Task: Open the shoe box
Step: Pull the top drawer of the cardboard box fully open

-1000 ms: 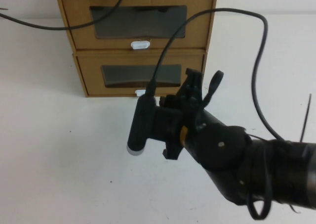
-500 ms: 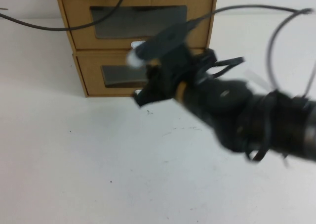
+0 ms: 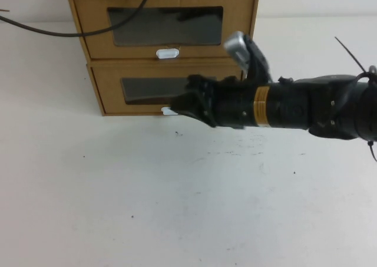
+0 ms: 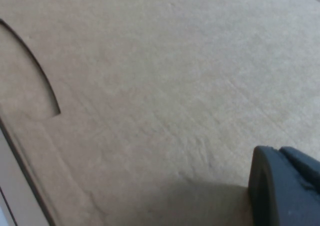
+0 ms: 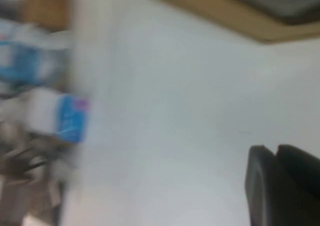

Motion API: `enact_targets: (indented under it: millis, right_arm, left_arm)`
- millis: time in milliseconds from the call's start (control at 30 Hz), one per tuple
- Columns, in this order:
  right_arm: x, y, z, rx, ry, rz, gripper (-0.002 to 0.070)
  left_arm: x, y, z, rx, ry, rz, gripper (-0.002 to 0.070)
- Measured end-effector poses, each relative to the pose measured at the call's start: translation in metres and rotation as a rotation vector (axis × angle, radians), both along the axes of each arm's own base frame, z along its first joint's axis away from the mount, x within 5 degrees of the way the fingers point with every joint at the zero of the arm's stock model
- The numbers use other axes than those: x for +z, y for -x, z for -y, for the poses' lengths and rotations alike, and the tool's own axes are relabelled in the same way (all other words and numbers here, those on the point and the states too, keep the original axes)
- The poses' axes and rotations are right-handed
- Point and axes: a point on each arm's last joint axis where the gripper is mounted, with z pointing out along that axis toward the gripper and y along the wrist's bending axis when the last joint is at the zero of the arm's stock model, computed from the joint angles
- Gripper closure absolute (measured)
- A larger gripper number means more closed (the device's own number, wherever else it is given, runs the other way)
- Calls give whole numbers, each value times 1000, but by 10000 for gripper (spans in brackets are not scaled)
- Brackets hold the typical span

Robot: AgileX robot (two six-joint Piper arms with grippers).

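Two brown cardboard shoe boxes are stacked at the back of the table, each with a dark window and a white pull tab. My right gripper [image 3: 184, 105] reaches in from the right, level with the lower box [image 3: 112, 90]. Its tip is right beside that box's white tab [image 3: 168, 111]; whether they touch is unclear. In the right wrist view the right gripper [image 5: 276, 150] is shut with nothing in it, over white table. The upper box [image 3: 94, 19] has its tab [image 3: 167, 53] free. My left gripper [image 4: 280, 151] is shut, close against a cardboard face [image 4: 150, 86].
A black cable [image 3: 70, 32] drapes across the upper box's left front. The white table [image 3: 147, 190] stretches out in front of the boxes. In the right wrist view, blurred blue and white items [image 5: 65, 116] lie beyond the table edge.
My right arm has swung from a raised pose over the table's middle down to lying level. Its gripper now points left at the lower box's tab.
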Motion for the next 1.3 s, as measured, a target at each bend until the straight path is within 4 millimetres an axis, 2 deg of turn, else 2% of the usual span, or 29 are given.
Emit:
enact_targets:
  millis: [100, 200, 300, 367, 433, 567, 667, 767, 833, 933, 1100, 1200, 1300]
  right_arm:
    - [20, 7, -8, 107, -149, 156, 662]
    - [51, 8, 4, 148, -337, 335, 663]
    - [87, 3, 40, 128, -497, 513, 676]
    - [104, -1, 69, 80, -505, 597, 686]
    - [117, 1, 100, 17, -456, 660, 690]
    - [123, 23, 136, -180, -294, 644, 693]
    - [99, 43, 148, -306, -236, 525, 694]
    - [50, 55, 153, -382, -275, 328, 694]
    - [17, 58, 151, -400, -332, 206, 694]
    - [-13, 53, 141, -354, -416, 124, 694]
    - [-32, 31, 109, -257, -459, 85, 694]
    - [-32, 19, 80, -158, -461, 100, 694]
    - [-26, 15, 45, -18, -376, 141, 694]
  left_arm:
    - [0, 0, 0, 0, -1, 0, 679]
    - [0, 0, 0, 1, -2, 0, 679]
    - [0, 0, 0, 1, -2, 0, 679]
    - [0, 0, 0, 0, -2, 0, 679]
    - [0, 0, 0, 0, -2, 0, 679]
    - [0, 0, 0, 0, -2, 0, 679]
    - [0, 0, 0, 0, -2, 0, 679]
    - [0, 0, 0, 0, -3, 0, 679]
    - [0, 0, 0, 0, -3, 0, 679]
    - [0, 0, 0, 0, -3, 0, 679]
    - [0, 0, -1, 1, -23, 6, 679]
    - [-1, 0, -2, 5, -36, 7, 679]
    - [0, 0, -1, 5, -48, 12, 679]
